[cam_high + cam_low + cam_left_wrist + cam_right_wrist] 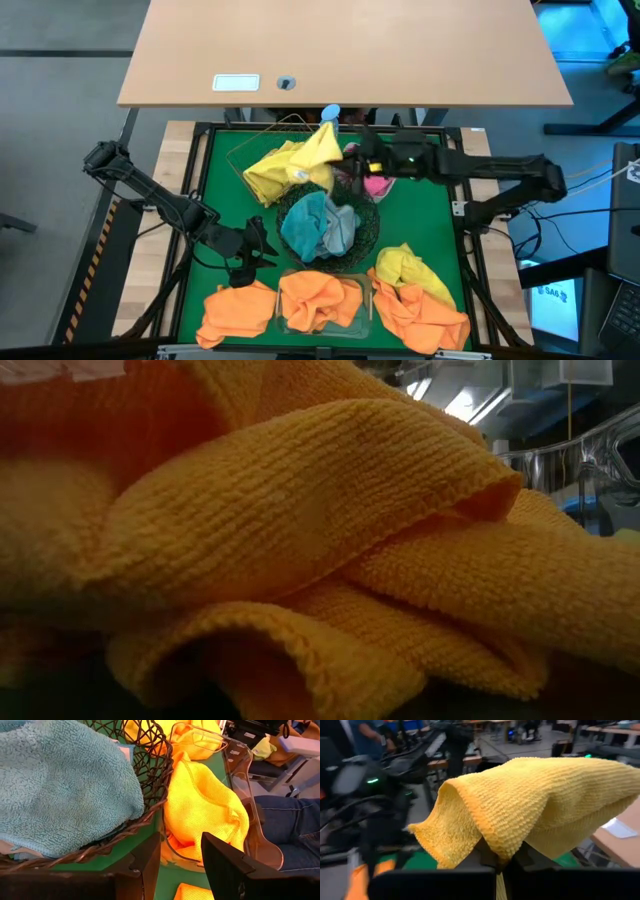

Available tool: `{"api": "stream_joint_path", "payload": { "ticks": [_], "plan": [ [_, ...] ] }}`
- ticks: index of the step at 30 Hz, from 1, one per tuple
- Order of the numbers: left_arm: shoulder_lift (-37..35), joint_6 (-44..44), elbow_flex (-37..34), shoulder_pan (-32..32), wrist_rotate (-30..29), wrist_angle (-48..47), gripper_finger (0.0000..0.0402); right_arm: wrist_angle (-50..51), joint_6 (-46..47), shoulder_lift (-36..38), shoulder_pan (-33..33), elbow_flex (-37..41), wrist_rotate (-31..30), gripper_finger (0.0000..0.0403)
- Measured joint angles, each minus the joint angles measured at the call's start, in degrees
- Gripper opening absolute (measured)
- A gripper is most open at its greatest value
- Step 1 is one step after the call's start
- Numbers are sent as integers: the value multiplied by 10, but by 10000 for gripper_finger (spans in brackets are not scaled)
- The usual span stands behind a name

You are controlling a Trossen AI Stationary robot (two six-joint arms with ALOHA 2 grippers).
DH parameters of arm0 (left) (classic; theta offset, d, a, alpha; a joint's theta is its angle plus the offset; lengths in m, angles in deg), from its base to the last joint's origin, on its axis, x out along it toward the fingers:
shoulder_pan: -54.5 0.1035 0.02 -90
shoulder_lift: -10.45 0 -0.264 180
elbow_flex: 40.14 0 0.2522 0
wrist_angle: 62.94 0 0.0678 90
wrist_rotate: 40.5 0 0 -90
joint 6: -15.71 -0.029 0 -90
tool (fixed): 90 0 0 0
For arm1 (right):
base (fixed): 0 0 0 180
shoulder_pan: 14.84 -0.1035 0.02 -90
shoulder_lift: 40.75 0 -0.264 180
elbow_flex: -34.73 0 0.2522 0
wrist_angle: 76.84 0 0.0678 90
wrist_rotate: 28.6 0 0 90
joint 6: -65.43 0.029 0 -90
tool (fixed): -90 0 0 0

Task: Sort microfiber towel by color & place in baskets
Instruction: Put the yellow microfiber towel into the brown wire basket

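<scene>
Green matting covers the table (420, 215) seen from above, where the right gripper (345, 158) clenches a yellow towel (296, 163) over the copper wire basket (243, 150). From its wrist, the left gripper (181, 851) hangs released beside the black wire bowl (159, 750) holding a teal towel (65, 785).

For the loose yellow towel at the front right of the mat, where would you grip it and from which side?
Take the yellow towel at its raised crumpled top, coming straight down from above. It lies bunched partly on an orange towel, so a low side approach would likely catch both. The right gripper is already shut on another yellow towel.
</scene>
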Motion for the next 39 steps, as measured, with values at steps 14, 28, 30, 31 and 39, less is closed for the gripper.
{"api": "stream_joint_path", "payload": {
  "ticks": [14, 28, 30, 31, 39],
  "plan": [
    [0, -1, 0, 0, -1, 0, 136, -102, -13, -126, 104, 0, 0, 5],
    [0, 0, 0, 0, -2, 0, 136, -145, -12, -256, 146, 0, 0, 5],
    [0, 0, 0, 0, -2, 0, 136, -181, -12, -271, 149, 0, 0, 5],
    [0, 0, 0, 0, -2, 0, 136, -201, -11, -278, 149, 0, 0, 5],
    [0, 0, 0, 0, -5, 0, 136, -365, 51, -305, 148, 0, 0, 5]
  ]
}}
